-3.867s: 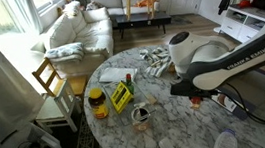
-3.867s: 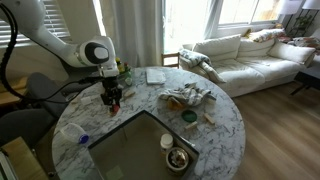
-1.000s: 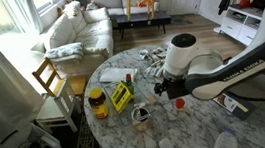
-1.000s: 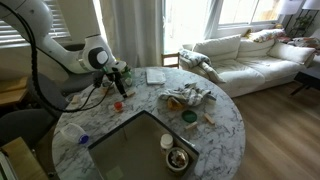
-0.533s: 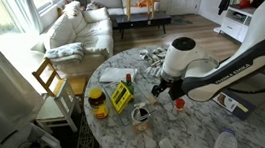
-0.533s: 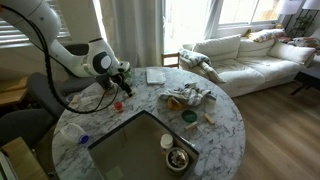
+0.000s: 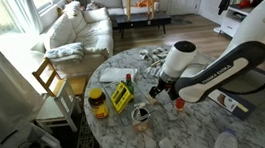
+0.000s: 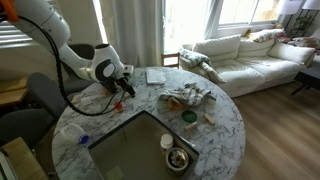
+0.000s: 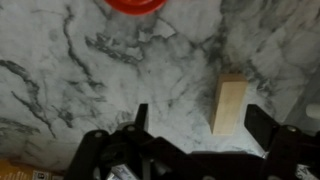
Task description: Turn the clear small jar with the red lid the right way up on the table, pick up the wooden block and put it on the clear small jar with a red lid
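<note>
In the wrist view a pale wooden block (image 9: 230,103) lies on the white marble table (image 9: 60,60). My gripper (image 9: 200,120) is open and the block sits between its dark fingers, closer to the right-hand one. The red lid of the clear small jar (image 9: 138,5) shows at the top edge of that view, facing the camera. In an exterior view the gripper (image 7: 157,89) hangs low over the table with the red-lidded jar (image 7: 179,104) just beside it. From the opposite side the gripper (image 8: 127,86) is near the table's far left rim; the block is hidden there.
A bigger yellow-lidded jar (image 7: 98,103), a yellow box (image 7: 121,95) and a small glass (image 7: 140,114) stand close to the gripper. A dark rectangular tray (image 8: 140,145), a bowl (image 8: 178,158) and a crumpled cloth (image 8: 187,97) occupy the rest of the table (image 8: 230,120).
The arm has bent further and carried the open gripper a little lower and sideways, away from the red-lidded jar. The jar has moved a little.
</note>
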Robot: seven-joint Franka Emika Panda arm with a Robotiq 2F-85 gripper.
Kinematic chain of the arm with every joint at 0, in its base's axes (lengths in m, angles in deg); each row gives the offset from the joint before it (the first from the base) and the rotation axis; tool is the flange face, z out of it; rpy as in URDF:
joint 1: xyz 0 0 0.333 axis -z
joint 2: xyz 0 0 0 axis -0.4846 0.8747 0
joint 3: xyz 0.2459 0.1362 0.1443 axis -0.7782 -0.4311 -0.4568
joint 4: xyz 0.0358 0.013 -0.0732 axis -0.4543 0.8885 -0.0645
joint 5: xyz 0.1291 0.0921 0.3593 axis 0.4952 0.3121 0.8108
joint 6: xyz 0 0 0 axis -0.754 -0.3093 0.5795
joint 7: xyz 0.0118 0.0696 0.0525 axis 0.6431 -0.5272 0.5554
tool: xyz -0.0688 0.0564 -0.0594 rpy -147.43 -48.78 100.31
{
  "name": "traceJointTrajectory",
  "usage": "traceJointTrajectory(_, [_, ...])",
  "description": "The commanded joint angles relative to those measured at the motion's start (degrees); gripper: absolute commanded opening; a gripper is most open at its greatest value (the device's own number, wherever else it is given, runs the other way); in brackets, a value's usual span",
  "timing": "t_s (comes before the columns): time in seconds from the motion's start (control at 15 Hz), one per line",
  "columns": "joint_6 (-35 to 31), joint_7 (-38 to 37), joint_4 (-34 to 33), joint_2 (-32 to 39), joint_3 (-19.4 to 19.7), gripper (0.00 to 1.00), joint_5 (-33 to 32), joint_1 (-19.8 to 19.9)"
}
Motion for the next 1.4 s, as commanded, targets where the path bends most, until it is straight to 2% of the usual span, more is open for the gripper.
traceJointTrajectory(0.0, [-3.7,6.77,-0.61,2.36,-2.38,0.94,6.0,2.4])
traceJointTrajectory(0.2, [-5.34,10.21,-0.79,3.27,-3.62,0.89,8.63,3.18])
traceJointTrajectory(0.53, [-5.14,13.27,-1.31,3.97,-4.51,0.96,10.08,3.28])
traceJointTrajectory(0.67, [-5.12,13.81,-1.25,4.17,-4.6,0.9,10.2,3.29])
traceJointTrajectory(0.73, [-5.03,13.95,-1.21,4.24,-4.54,0.84,10.26,3.23])
traceJointTrajectory(0.8, [-4.85,14.07,-1.16,4.25,-4.52,0.71,10.33,3.23])
traceJointTrajectory(0.93, [-4.74,14.02,-1.09,4.27,-4.29,0.67,10.39,3.09])
traceJointTrajectory(1.07, [-4.57,13.84,-0.98,4.17,-4.0,0.43,10.5,2.94])
traceJointTrajectory(1.2, [-4.51,13.79,-0.88,4.07,-3.86,0.31,10.62,2.9])
traceJointTrajectory(1.33, [-4.44,13.71,-0.78,3.97,-3.67,0.27,10.64,2.85])
